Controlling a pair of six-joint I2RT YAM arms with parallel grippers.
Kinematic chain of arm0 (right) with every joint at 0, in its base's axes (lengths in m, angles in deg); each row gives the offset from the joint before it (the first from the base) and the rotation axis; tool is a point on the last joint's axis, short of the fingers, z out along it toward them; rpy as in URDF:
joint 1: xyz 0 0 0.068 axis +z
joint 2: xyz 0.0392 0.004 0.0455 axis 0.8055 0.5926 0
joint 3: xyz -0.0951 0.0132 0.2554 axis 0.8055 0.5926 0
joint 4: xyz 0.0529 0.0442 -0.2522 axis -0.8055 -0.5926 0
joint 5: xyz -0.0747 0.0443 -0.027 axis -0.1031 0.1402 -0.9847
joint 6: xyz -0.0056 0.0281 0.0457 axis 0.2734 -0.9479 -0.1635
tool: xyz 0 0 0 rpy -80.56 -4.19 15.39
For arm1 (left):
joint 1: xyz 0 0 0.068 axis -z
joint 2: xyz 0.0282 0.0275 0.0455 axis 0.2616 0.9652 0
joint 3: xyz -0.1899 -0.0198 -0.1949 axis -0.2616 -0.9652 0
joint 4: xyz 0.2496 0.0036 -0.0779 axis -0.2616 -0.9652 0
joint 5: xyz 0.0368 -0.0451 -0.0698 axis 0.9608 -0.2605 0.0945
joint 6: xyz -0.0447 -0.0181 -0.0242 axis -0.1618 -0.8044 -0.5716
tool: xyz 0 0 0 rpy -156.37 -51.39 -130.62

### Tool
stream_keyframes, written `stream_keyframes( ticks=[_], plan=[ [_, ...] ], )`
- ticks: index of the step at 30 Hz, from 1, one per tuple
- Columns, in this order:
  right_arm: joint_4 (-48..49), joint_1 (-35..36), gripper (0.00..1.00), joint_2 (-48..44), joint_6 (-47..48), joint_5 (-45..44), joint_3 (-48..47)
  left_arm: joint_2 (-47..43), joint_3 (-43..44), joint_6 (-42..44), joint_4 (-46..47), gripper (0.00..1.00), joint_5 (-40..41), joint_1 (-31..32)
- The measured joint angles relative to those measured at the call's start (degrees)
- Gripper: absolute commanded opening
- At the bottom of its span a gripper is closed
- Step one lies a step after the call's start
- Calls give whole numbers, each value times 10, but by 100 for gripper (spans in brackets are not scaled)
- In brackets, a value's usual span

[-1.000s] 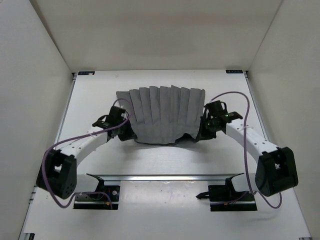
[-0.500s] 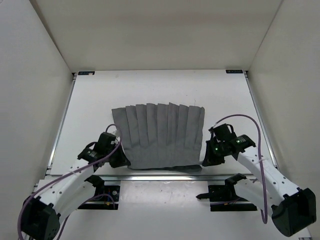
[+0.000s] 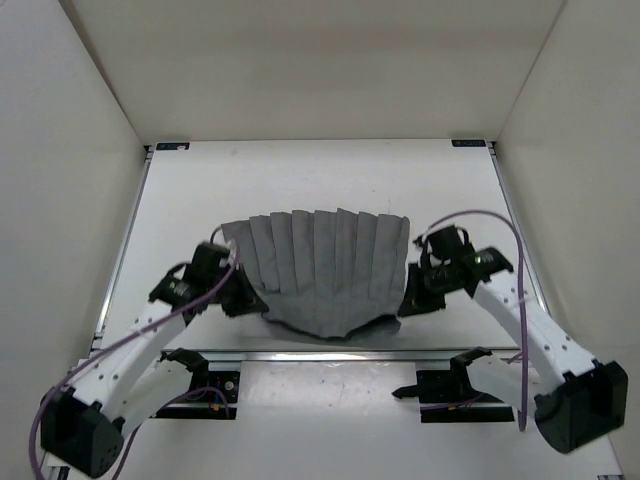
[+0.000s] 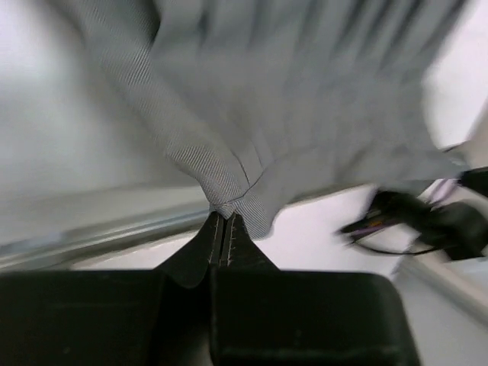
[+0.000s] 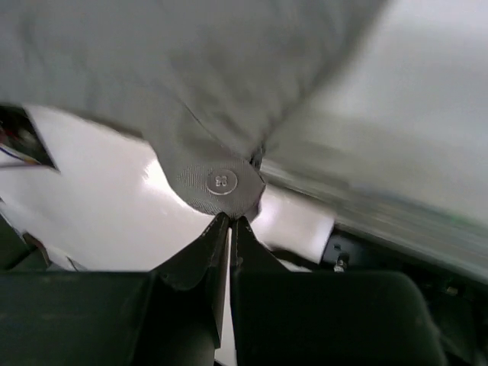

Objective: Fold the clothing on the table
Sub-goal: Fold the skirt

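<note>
The left jaws were closed on one corner of the clothing (image 3: 325, 275), the right jaws on its opposite, buttoned corner. The pleated fabric sagged, spread between them over the bench (image 3: 300, 170).

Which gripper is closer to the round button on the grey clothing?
Right. The right gripper pinches the clothing right beside the button; the left gripper clamps the opposite corner.

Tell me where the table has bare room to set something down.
Bare: the far strip of the table between the clothing and the back wall. Crowded: the near edge, where the left end effector and right end effector pinch its corners.
</note>
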Motion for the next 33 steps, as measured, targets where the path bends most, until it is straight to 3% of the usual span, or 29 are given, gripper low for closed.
stream_keyframes(
  ticks=[3,4,5,6,9,12,16,24,30,31,32,33],
  plan=[
    [-1,-49,0,117,36,4,-156,119,154,13,14,0,-17,-45],
    [5,-68,0,153,47,1,-208,160,204,19,27,5,-24,-68],
    [12,-89,3,196,58,1,-270,201,251,24,42,31,-27,-91],
    [28,-110,24,241,66,-1,-326,249,298,33,65,46,-26,-115],
    [64,-164,40,365,81,-1,-461,381,387,38,122,53,-43,-170],
    [89,-189,46,454,89,-8,-511,496,419,37,160,59,-69,-202],
    [102,-187,53,474,84,-14,-447,566,398,36,160,59,-85,-207],
    [218,-192,56,409,30,25,-190,452,287,60,160,65,-31,-214],
    [311,-190,60,423,-37,50,-123,460,235,78,159,65,38,-199],
    [326,-189,58,431,-43,55,-123,469,230,80,157,62,46,-193],
    [343,-187,46,441,-50,60,-123,478,226,80,158,56,52,-187],
    [356,-187,25,451,-56,71,-124,489,222,80,159,40,57,-182]
  ],
)
